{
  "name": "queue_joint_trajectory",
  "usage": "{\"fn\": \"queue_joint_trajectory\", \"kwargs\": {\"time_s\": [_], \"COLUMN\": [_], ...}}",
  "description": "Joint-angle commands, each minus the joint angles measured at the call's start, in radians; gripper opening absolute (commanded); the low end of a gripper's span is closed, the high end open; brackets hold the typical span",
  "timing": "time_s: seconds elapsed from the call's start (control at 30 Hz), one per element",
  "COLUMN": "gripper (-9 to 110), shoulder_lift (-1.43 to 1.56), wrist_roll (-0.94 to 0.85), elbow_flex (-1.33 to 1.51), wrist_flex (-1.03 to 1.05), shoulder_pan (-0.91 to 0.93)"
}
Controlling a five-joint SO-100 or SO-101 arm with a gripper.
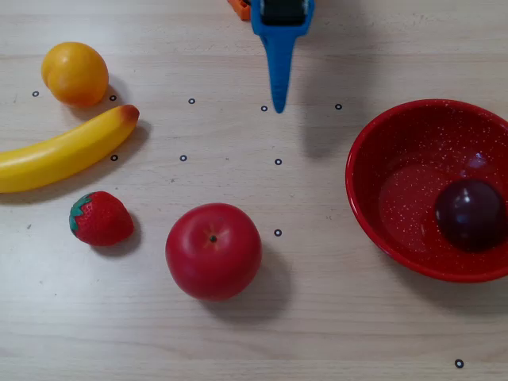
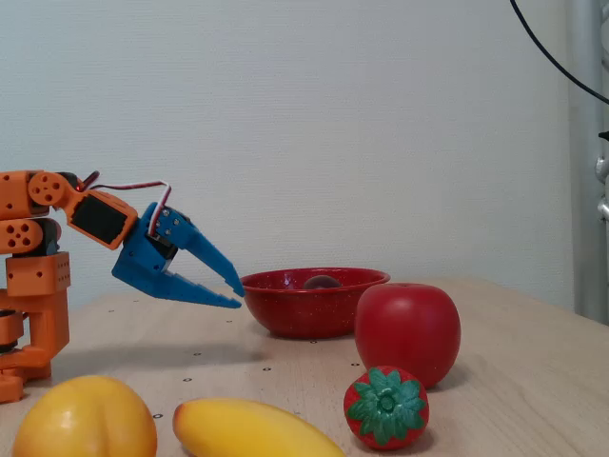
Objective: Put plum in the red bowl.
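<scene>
The dark purple plum (image 1: 471,214) lies inside the red bowl (image 1: 359,163) at the right of the overhead view. In the fixed view only the top of the plum (image 2: 324,282) shows above the red bowl's (image 2: 290,319) rim. My blue gripper (image 1: 279,105) points down from the top edge of the overhead view, well left of the bowl. Seen from the fixed view, the gripper (image 2: 238,297) hangs low over the table with its tips just short of the bowl's near rim. Its jaws stand a little apart and hold nothing.
A red apple (image 1: 213,250) sits mid-table, with a strawberry (image 1: 99,218), a banana (image 1: 63,152) and an orange fruit (image 1: 75,73) to its left. The orange arm base (image 2: 33,314) stands at the left of the fixed view.
</scene>
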Motion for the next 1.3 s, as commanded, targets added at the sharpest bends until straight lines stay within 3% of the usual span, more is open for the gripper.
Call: {"fn": "queue_joint_trajectory", "kwargs": {"time_s": [0.0, 0.33, 1.27], "gripper": [0, 0, 0], "shoulder_lift": [0.035, 0.115, 0.114], "wrist_roll": [-0.041, -0.13, -0.143], "elbow_flex": [0.032, 0.034, 0.034], "wrist_flex": [-0.003, 0.241, 0.258], "shoulder_pan": [-0.015, -0.008, -0.005]}}
